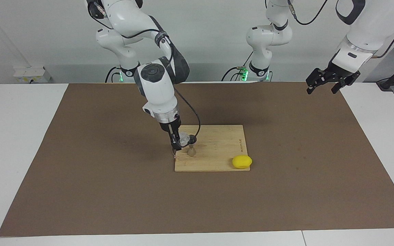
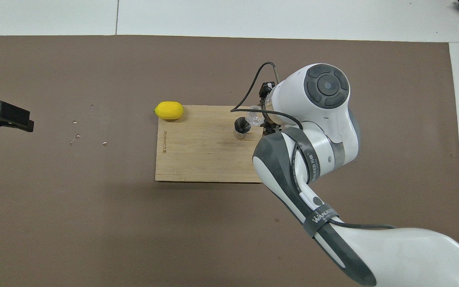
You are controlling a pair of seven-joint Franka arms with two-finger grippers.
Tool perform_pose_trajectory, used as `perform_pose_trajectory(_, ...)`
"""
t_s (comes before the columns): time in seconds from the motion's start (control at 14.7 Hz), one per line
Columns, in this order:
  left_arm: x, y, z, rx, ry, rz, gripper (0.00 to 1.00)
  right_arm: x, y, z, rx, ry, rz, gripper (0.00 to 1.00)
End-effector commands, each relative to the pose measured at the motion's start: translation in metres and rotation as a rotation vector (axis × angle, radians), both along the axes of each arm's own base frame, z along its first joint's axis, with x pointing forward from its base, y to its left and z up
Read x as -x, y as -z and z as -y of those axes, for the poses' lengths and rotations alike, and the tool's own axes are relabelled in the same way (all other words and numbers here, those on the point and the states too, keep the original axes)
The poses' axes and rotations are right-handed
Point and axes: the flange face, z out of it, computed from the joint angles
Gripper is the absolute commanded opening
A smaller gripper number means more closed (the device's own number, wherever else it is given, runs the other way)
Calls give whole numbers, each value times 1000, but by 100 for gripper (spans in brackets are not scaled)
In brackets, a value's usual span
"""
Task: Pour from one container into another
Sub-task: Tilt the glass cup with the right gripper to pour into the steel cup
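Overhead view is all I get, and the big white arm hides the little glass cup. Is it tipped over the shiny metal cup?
Observer: Yes. The right gripper holds the small clear glass tumbler tilted, mouth at the rim of the shiny steel hourglass-shaped jigger.
Operator: Is the metal one standing up?
Observer: Yes, upright on the wooden cutting board.
Operator: And the other arm?
Observer: The left gripper waits open, raised over the brown mat's edge.

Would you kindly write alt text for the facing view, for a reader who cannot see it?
The right gripper tips a clear glass tumbler at the steel jigger standing on a bamboo cutting board. A lemon lies at the board's corner. The left gripper waits open, raised over its end of the table.
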Motion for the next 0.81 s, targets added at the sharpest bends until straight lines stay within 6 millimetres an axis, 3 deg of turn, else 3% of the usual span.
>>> perform_pose_trajectory(0.0,11,2,-4,8,-8,-15,100,-5,-4,-2,35,5,32,0)
perform_pose_trajectory(0.75,11,2,-5,7,-10,-16,100,5,-6,-24,168,-106,109,0)
